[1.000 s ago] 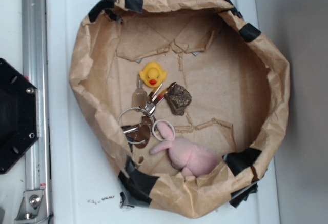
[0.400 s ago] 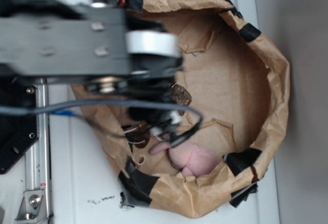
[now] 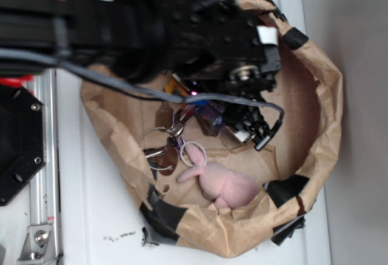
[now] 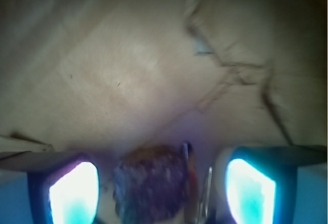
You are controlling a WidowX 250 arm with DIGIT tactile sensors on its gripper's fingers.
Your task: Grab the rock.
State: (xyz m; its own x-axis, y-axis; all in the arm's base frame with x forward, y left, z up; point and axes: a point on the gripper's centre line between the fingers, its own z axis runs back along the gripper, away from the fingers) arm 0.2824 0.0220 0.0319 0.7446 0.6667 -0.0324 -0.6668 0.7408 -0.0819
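The arm [image 3: 151, 22] reached over the paper bin [image 3: 327, 89], and the gripper [image 4: 161, 188] was spread apart with the rock [image 4: 151, 185] lying between its two fingers [image 4: 74, 193], neither finger touching it. In the exterior view the rock [image 3: 209, 118] lay on the bin floor, mostly clear of the arm, just beside the key rings [image 3: 163, 144]. The bunny [image 3: 227, 183] lay near the lower wall.

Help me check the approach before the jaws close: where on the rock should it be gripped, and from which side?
Grip the rock across its two flanks, coming straight down from above. In the wrist view it sits between the open jaws, its rounded bulk filling much of the gap. Keys lie against its right side, so that pad may catch them.
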